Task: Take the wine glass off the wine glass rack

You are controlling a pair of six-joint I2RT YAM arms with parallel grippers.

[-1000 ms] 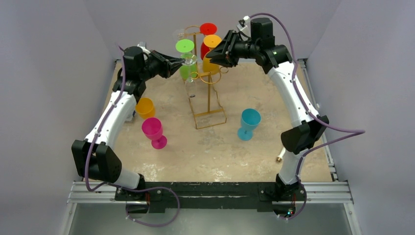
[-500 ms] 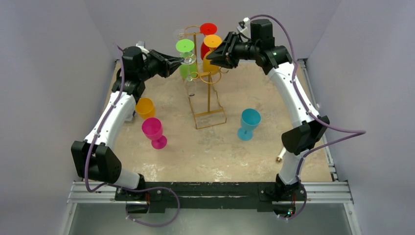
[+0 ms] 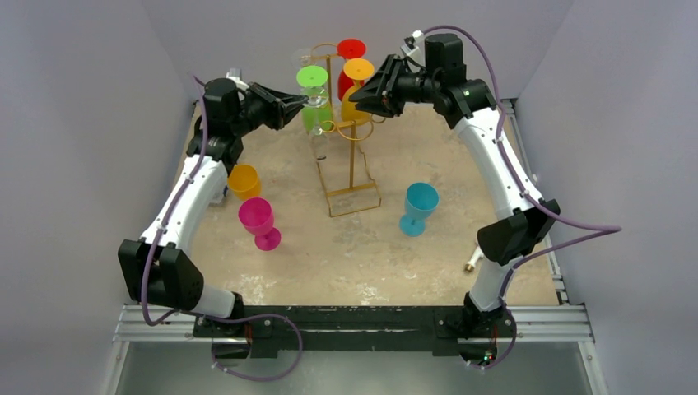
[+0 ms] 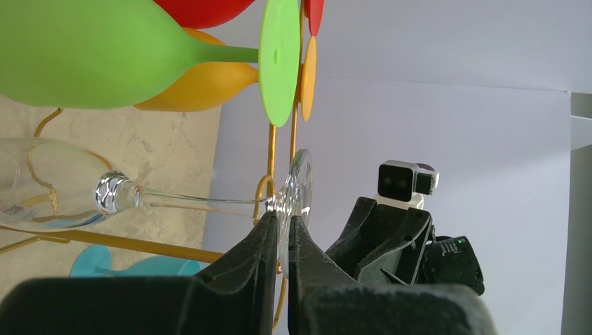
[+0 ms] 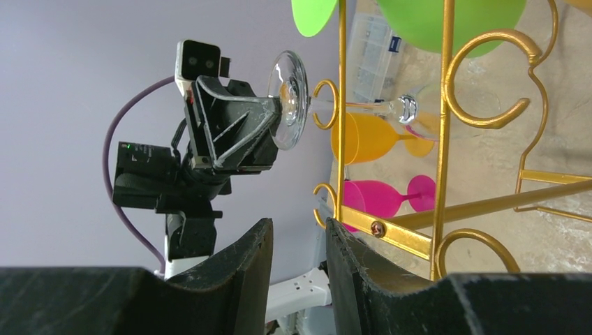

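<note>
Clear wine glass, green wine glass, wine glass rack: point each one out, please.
clear wine glass (image 4: 202,203), left wrist view, on its stem.
green wine glass (image 4: 91,52), left wrist view, on its bowl.
wine glass rack (image 5: 440,174), right wrist view, on a vertical gold bar.

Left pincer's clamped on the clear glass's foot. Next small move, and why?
Probably ease the left pincer back toward its own arm, level, sliding the clear wine glass along its hook. It is shut on the foot's rim, but the stem is threaded through a gold curl of the wine glass rack, so lifting would likely snag. The right pincer is open, holding nothing.
</note>
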